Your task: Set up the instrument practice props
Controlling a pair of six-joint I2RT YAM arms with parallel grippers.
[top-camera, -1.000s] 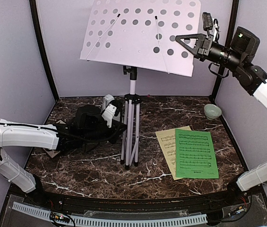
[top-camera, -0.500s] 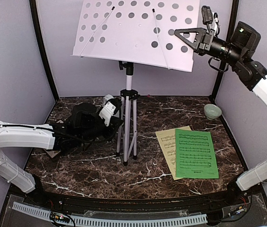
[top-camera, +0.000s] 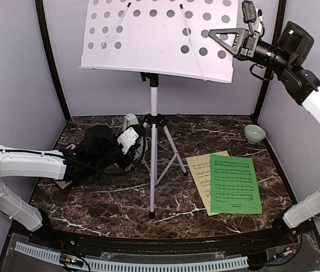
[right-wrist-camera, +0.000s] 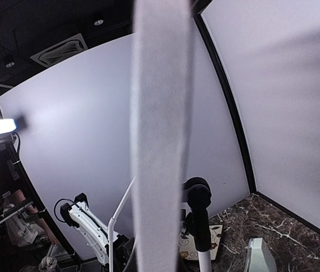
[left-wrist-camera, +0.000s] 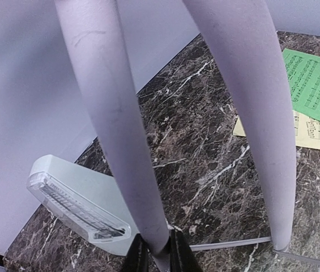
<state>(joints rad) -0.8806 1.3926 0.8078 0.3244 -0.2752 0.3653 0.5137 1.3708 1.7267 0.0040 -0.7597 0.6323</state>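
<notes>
1. Stand-up stage, as I judge it: the white music stand [top-camera: 153,113] is upright on the bench [top-camera: 103,204] with its three legs spread, and both arms are on it.
2. My left hand [left-wrist-camera: 154,258] is pinched shut on the tripod leg [left-wrist-camera: 114,130] on the stand's left, well above its foot. The next leg rises just to the right of it in the wrist view.
3. My right hand [top-camera: 227,41] sits at the right edge of the perforated desk [top-camera: 160,39], high on the stand. The edge runs straight through its wrist view, and the fingers are clamped on it.
4. To do this well, I would draw the held leg out only until the spread matches the others. I would keep the pole vertical from the top and let go low before high.
5. The risk I see is a top-heavy stand tipping if either hold pulls sideways.
6. The light-grey metronome [left-wrist-camera: 77,204] stands upright, just behind and left of the stand's base and close to my left hand.
7. The green sheet [top-camera: 236,184] overlaps the pale-yellow sheet [top-camera: 198,170] flat on the bench right of the stand, well apart from both hands.
</notes>
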